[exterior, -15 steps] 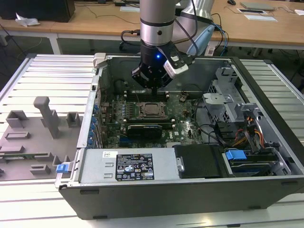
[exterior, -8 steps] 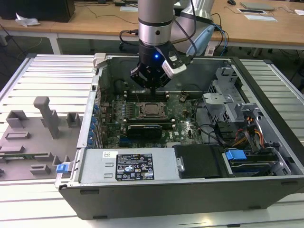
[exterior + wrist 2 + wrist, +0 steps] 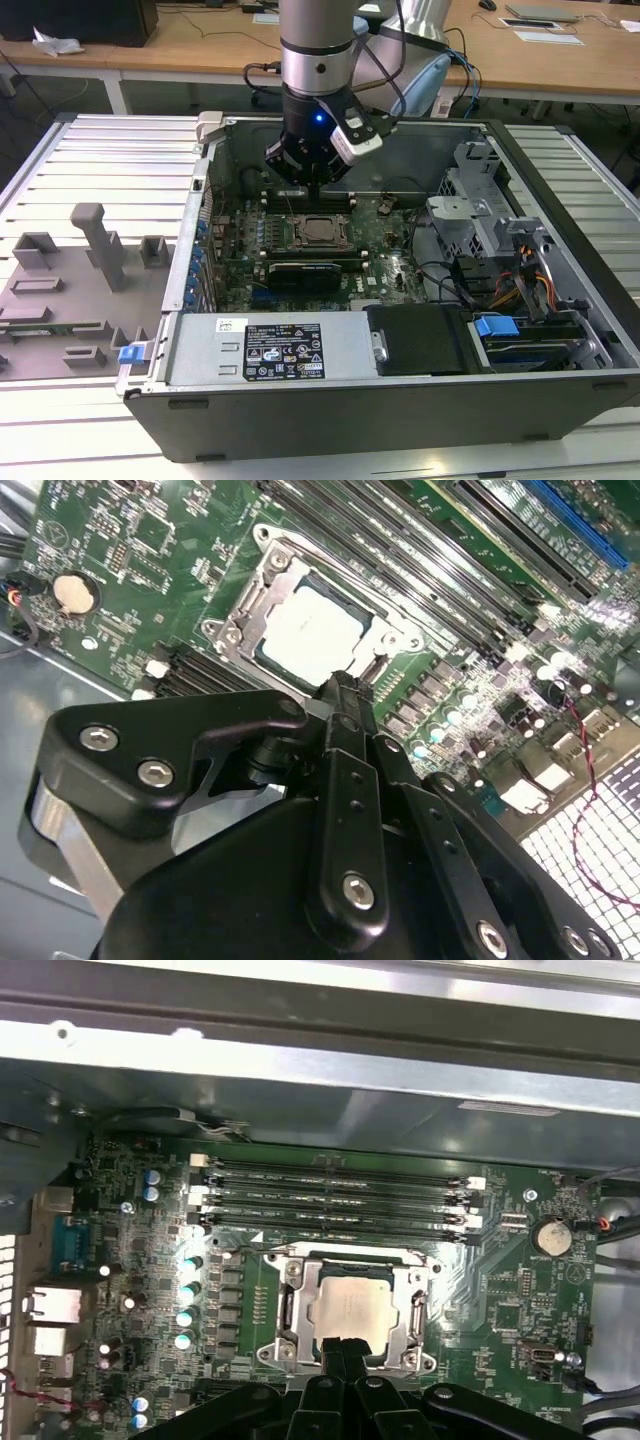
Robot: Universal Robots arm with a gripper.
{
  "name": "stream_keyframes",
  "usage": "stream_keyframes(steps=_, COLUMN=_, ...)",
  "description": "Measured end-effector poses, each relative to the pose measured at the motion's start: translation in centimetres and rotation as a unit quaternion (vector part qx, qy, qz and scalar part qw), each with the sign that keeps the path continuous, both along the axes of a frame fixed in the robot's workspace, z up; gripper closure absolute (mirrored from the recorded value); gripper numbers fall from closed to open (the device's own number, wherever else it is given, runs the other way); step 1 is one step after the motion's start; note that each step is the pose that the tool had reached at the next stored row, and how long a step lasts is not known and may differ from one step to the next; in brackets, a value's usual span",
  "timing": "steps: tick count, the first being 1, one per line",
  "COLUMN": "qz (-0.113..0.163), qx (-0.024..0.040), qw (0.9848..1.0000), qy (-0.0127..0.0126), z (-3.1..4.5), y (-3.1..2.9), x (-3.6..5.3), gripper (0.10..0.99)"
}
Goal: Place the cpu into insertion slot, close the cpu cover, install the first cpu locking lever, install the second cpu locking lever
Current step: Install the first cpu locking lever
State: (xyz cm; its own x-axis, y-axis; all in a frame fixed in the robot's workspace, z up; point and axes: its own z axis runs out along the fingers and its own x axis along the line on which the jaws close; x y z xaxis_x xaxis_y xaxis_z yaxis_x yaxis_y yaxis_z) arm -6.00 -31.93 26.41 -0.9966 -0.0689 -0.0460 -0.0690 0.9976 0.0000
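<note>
The cpu (image 3: 350, 1310) (image 3: 312, 638) lies flat in the insertion slot (image 3: 318, 231), its pale metal top showing. Over it the cpu cover (image 3: 290, 1305) (image 3: 243, 602) lies flat, framing the chip through its central window. My gripper (image 3: 314, 192) hangs over the socket's far edge, beside the memory slots. In both wrist views its black fingertips (image 3: 345, 692) (image 3: 345, 1348) are pressed together with nothing between them. They sit just at the socket's rim.
The socket sits on a green board inside an open computer case (image 3: 200, 260). Memory slots (image 3: 330, 1195) run behind it and a long black card (image 3: 310, 272) lies in front. A drive cage (image 3: 470, 210) and cables (image 3: 520, 280) fill the exterior view's right. Grey fixtures (image 3: 90, 250) stand outside on the left.
</note>
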Motion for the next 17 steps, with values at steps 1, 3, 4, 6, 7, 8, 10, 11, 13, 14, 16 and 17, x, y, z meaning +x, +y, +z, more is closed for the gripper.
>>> stream_keyframes(steps=1, qz=0.0, qx=0.0, qw=1.0, qy=0.0, z=0.0, y=0.0, x=-0.17, gripper=0.98)
stream_keyframes(steps=3, qz=0.0, qx=0.0, qw=1.0, qy=0.0, z=0.0, y=0.02, x=-0.64, gripper=0.98)
stream_keyframes(steps=4, qz=0.0, qx=0.0, qw=1.0, qy=0.0, z=0.0, y=0.03, x=-0.87, gripper=0.98)
stream_keyframes(steps=6, qz=0.0, qx=0.0, qw=1.0, qy=0.0, z=-0.01, y=0.06, x=-1.45, gripper=0.98)
stream_keyframes(steps=7, qz=0.0, qx=0.0, qw=1.0, qy=0.0, z=-0.02, y=0.08, x=-1.72, gripper=0.98)
stream_keyframes(steps=8, qz=0.0, qx=0.0, qw=1.0, qy=0.0, z=-0.02, y=0.09, x=-1.93, gripper=0.98)
stream_keyframes(steps=10, qz=0.0, qx=0.0, qw=1.0, qy=0.0, z=-0.04, y=0.12, x=-2.57, gripper=0.98)
stream_keyframes(steps=11, qz=0.0, qx=0.0, qw=1.0, qy=0.0, z=-0.05, y=0.13, x=-2.76, gripper=0.98)
stream_keyframes(steps=13, qz=0.0, qx=0.0, qw=1.0, qy=0.0, z=-0.06, y=0.16, x=-3.23, gripper=0.98)
stream_keyframes(steps=14, qz=0.0, qx=0.0, qw=1.0, qy=0.0, z=-0.07, y=0.17, x=-3.46, gripper=0.98)
stream_keyframes(steps=16, qz=0.0, qx=0.0, qw=1.0, qy=-0.0001, z=-0.09, y=0.21, x=-3.84, gripper=0.98)
stream_keyframes(steps=17, qz=0.0, qx=0.0, qw=1.0, qy=0.0, z=-0.11, y=0.25, x=-4.11, gripper=0.98)
